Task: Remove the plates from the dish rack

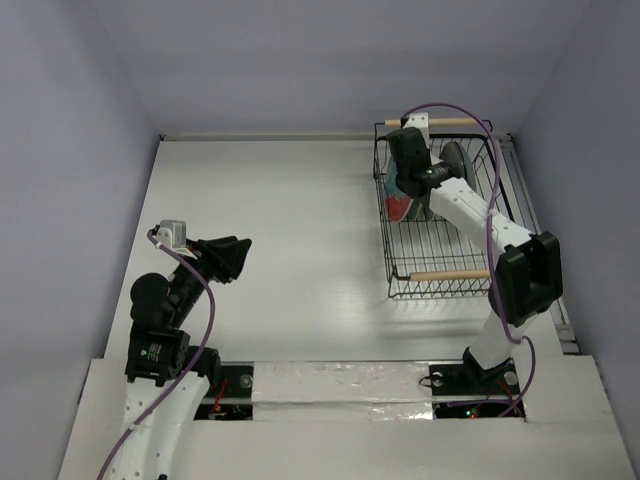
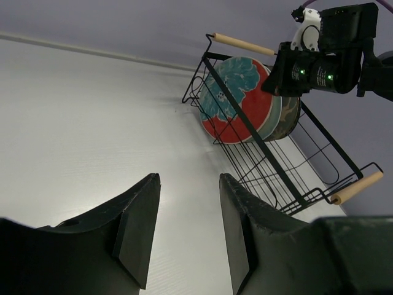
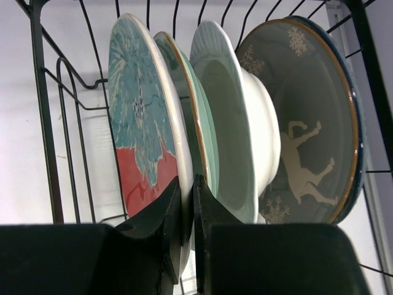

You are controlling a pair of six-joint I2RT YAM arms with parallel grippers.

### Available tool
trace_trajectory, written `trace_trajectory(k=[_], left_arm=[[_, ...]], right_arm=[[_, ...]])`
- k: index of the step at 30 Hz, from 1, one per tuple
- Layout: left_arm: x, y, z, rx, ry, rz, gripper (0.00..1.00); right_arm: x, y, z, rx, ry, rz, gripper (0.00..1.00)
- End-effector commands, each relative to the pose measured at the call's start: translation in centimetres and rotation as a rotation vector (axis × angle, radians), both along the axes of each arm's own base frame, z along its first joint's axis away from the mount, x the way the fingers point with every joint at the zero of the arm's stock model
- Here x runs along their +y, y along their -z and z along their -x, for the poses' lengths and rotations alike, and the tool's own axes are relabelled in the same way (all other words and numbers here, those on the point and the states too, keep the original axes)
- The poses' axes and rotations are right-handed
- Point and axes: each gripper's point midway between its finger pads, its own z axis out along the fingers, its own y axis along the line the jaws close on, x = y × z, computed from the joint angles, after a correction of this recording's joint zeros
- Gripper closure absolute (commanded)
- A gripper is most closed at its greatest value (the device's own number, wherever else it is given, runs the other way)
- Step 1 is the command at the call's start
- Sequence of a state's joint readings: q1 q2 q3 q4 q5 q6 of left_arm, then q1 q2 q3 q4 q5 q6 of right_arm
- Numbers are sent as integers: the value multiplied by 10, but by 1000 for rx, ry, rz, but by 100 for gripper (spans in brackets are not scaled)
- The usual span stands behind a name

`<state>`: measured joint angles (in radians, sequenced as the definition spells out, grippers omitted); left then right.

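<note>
The black wire dish rack [image 1: 440, 285] with wooden handles stands at the table's right; it also shows in the left wrist view [image 2: 319, 190]. Several plates stand upright in it. In the right wrist view, from left: the red plate with teal flowers [image 3: 138, 129], a plate with a green back [image 3: 199, 123], a white plate [image 3: 236, 123], and the grey deer plate [image 3: 307, 141]. My right gripper [image 3: 187, 196] is shut on the rim of the red plate [image 2: 236, 101]. My left gripper [image 2: 184, 230] is open and empty, low over the table at the left [image 1: 225, 258].
The rack's near wooden handle [image 1: 448, 274] lies between the plates and the right arm's base. Walls enclose the table on the left, back and right. The right arm reaches over the rack [image 1: 470, 215].
</note>
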<state>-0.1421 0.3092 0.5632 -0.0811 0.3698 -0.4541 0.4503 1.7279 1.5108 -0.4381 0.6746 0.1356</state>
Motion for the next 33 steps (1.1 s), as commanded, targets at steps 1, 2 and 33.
trace_trajectory(k=[1, 2, 33], left_arm=[[1, -16, 3, -55, -3, 8, 60], [1, -16, 3, -57, -1, 6, 60], [1, -12, -1, -36, -6, 7, 59]], right_arm=[[-10, -111, 1, -267, 36, -65, 100], [-11, -115, 2, -275, 38, -61, 100], [13, -284, 113, -667, -290, -568, 100]])
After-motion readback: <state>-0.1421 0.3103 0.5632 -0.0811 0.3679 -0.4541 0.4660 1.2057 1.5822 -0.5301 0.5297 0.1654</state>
